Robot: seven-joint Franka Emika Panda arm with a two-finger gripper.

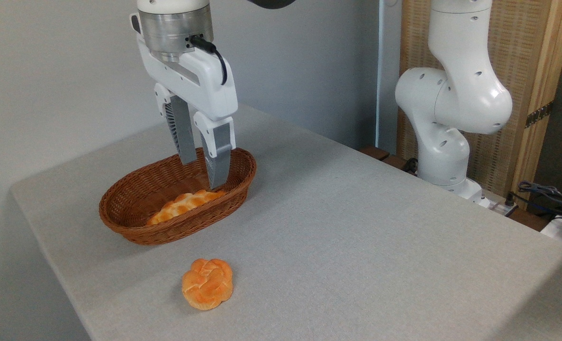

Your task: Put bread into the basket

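The long braided bread (185, 204) lies down inside the brown basket (134, 232), so the job looks done, and the claw (202, 174) hangs just above it with its 2 fingers apart, gripping nothing.

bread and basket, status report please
Gripper open, above basket. Bread lying inside basket, released. Round bun on table, clear of basket.

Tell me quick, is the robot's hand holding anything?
Hand: open, holding nothing; the bread lies in the basket below it.
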